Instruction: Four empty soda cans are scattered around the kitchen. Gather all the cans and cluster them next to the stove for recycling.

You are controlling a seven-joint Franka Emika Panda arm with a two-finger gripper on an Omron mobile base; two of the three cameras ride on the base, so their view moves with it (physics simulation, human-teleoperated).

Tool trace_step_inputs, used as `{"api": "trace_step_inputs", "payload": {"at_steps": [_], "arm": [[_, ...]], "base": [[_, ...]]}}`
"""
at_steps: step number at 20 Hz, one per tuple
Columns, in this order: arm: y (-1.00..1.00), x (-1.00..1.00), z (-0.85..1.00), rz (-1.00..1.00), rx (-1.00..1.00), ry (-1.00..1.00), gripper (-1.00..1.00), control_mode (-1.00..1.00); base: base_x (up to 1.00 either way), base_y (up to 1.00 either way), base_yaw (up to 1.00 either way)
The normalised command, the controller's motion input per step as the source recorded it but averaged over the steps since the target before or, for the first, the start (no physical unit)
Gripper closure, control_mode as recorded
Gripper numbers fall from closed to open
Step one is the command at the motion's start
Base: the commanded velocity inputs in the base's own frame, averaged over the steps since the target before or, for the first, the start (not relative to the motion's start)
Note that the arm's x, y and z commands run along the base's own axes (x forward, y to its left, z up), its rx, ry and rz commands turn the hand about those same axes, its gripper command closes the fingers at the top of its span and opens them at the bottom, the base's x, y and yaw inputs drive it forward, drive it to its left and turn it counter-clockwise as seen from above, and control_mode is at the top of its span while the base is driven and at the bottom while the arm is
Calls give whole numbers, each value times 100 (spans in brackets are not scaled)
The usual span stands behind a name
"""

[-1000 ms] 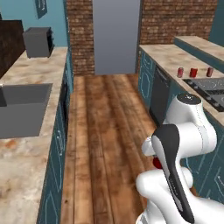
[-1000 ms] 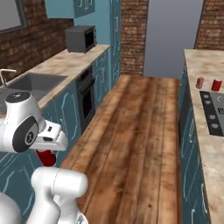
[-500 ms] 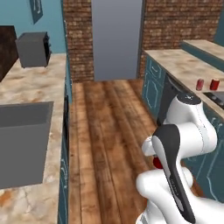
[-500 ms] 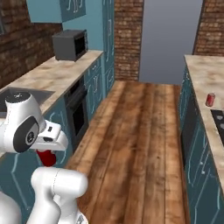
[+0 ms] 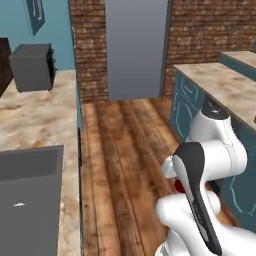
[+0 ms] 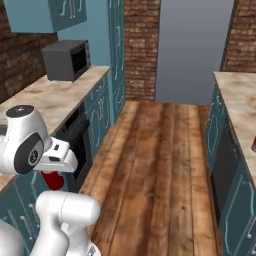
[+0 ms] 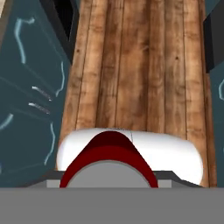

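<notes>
Right now my pincer [image 6: 52, 176] is closed around a red soda can [image 6: 52, 179], held tucked in at my chest above the wooden floor [image 6: 160, 165] of the aisle, so the job is to keep the grip firm and the can steady while the base carries me toward the stove, then set it upright on the counter beside the cooktop. My fingers show on either side of the can, which sits so near the hand camera that I see just its red shoulder [image 7: 109, 153] and round grey end. A red sliver [image 6: 253, 144] at the cut-off edge of the right-hand counter [image 6: 240, 100] may be another can, though I cannot be sure.
</notes>
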Motion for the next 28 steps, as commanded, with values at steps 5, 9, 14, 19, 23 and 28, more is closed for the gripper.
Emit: {"api": "trace_step_inputs", "payload": {"at_steps": [5, 9, 14, 19, 23, 28], "arm": [[0, 0, 0, 0, 0, 0, 100, 100], [0, 0, 0, 0, 0, 0, 100, 100], [0, 0, 0, 0, 0, 0, 100, 100], [0, 0, 0, 0, 0, 0, 100, 100], [0, 0, 0, 0, 0, 0, 100, 100], [0, 0, 0, 0, 0, 0, 100, 100]], "base": [[100, -43, -33], [97, -45, -50], [96, -6, -59], [87, 0, -65], [88, 6, -65], [84, 7, -66]]}}
